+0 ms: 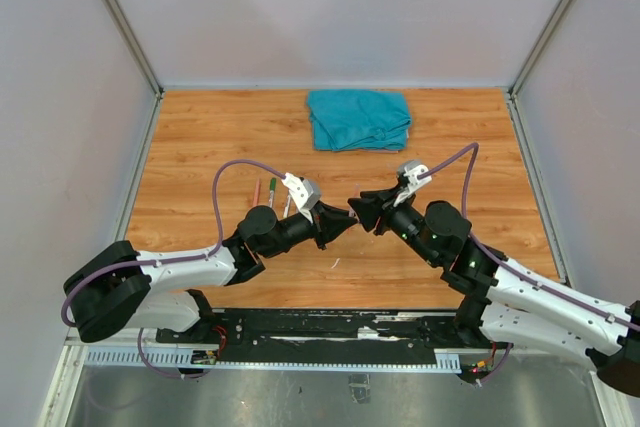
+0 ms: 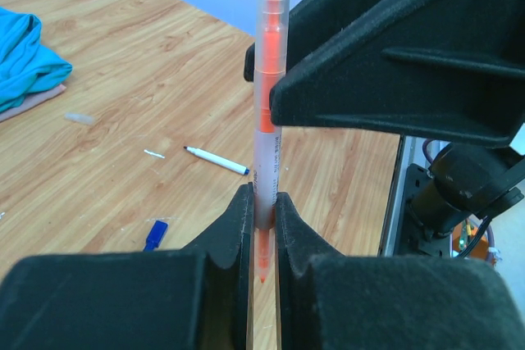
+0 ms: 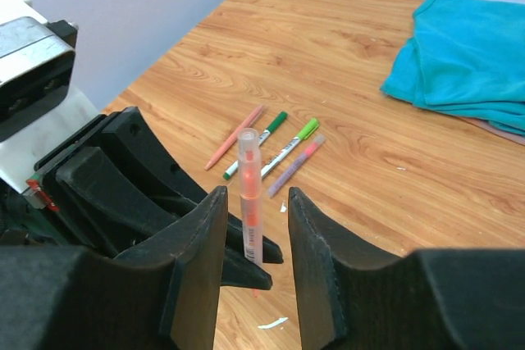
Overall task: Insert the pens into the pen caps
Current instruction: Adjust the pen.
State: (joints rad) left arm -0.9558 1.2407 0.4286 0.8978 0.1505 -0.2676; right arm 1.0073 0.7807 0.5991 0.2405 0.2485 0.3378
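**Two robot grippers meet around one upright pen**

Mid-table, the left gripper is clamped tight on the lower barrel of a slim, pale-barrelled plastic orange marker pen, holding it upright, tip down. The right gripper straddles the pen's upper half, jaws partly apart with a gap on each side. The pen looks light, stiff and smooth (likely to slip or swivel), so grip it squarely mid-barrel. Four more thin coloured pens lie left of centre on the wooden table.
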